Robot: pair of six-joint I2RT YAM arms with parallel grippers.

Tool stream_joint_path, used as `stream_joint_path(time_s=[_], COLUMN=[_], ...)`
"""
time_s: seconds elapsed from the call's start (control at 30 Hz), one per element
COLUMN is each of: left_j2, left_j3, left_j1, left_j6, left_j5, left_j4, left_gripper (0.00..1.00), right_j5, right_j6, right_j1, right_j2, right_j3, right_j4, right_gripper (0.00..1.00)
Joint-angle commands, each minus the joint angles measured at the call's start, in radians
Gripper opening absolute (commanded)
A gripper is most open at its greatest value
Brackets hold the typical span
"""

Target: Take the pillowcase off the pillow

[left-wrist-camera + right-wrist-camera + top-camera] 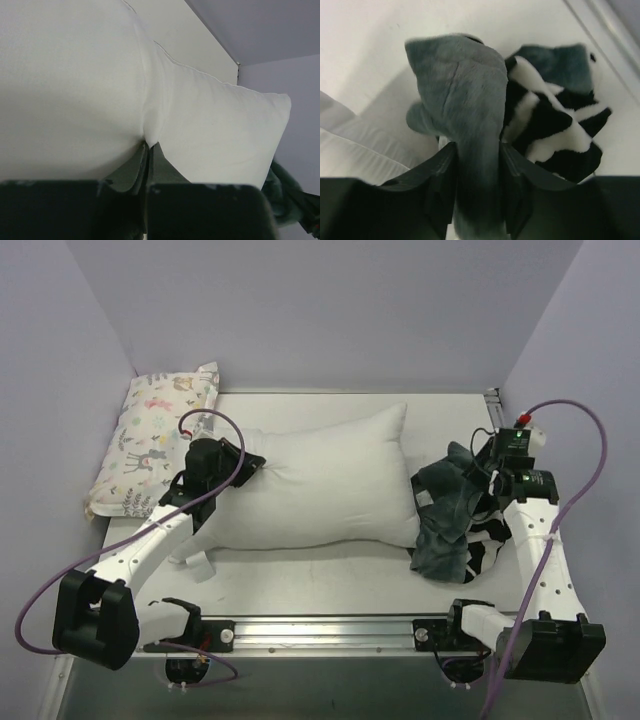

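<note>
The white pillow (320,480) lies bare across the middle of the table, entirely outside the pillowcase (455,515). That dark grey-green plush pillowcase sits crumpled by the pillow's right end, its zebra-striped face (545,120) showing. My left gripper (245,462) is shut on the pillow's left corner, with white cloth pinched between its fingertips (148,145). My right gripper (477,165) hangs over the heap with its jaws parted. A thick grey fold of the pillowcase (465,80) runs between them, loosely filling the gap.
A smaller pastel animal-print pillow (155,440) leans at the back left against the wall. A metal rail (330,625) runs along the table's near edge between the arm bases. The walls stand close on the left and right. Purple cables loop from both arms.
</note>
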Motion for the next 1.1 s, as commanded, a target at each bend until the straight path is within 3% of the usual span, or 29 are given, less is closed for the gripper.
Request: stream_joint_path(time_s=[0.0,0.07,0.13,0.23,0.27,0.3,0.33,0.47,0.7,0.73,0.83,0.93,1.07], left_j2=[-0.030,-0.045,-0.071,-0.104,-0.113,-0.128,-0.137,-0.188,-0.315,-0.329,-0.380,-0.433,-0.512], left_j3=[-0.043,-0.063,-0.094,-0.106,-0.103,-0.098,-0.086,-0.043,0.001,0.001,-0.011,-0.034,-0.068], left_j1=[-0.027,-0.034,-0.045,-0.051,-0.053,-0.056,-0.065,-0.094,-0.177,-0.192,-0.238,-0.268,-0.284], left_j6=[0.045,0.050,0.050,0.063,0.080,0.091,0.103,0.192,0.330,0.358,0.416,0.462,0.495], left_j5=[-0.035,-0.039,-0.039,-0.038,-0.035,-0.033,-0.030,-0.026,-0.065,-0.079,-0.101,-0.118,-0.159], left_j4=[0.012,0.019,0.027,0.030,0.021,0.015,0.007,-0.088,-0.232,-0.269,-0.318,-0.364,-0.405], left_gripper=[0.00,0.01,0.07,0.16,0.21,0.27,0.39,0.63,0.69,0.69,0.69,0.69,0.69], right_j5=[0.026,0.032,0.023,0.015,0.015,0.013,0.010,-0.045,0.084,0.108,0.234,0.297,0.312], right_j6=[0.029,0.028,0.019,0.005,-0.001,-0.009,-0.023,-0.035,-0.014,-0.011,-0.014,-0.014,-0.012], right_j1=[0.037,0.040,0.042,0.059,0.075,0.083,0.086,0.155,0.511,0.634,0.839,0.913,0.922], right_j2=[-0.047,-0.040,-0.044,-0.081,-0.101,-0.109,-0.113,-0.154,-0.199,-0.201,-0.198,-0.191,-0.231], right_j3=[-0.144,-0.193,-0.229,-0.215,-0.198,-0.180,-0.140,-0.098,-0.106,-0.115,-0.141,-0.155,-0.192], right_j4=[0.148,0.161,0.164,0.150,0.140,0.112,0.098,0.066,0.093,0.107,0.152,0.167,0.175], right_gripper=[0.40,0.52,0.61,0.83,0.99,1.00,1.00,1.00,1.00,1.00,1.00,1.00,1.00])
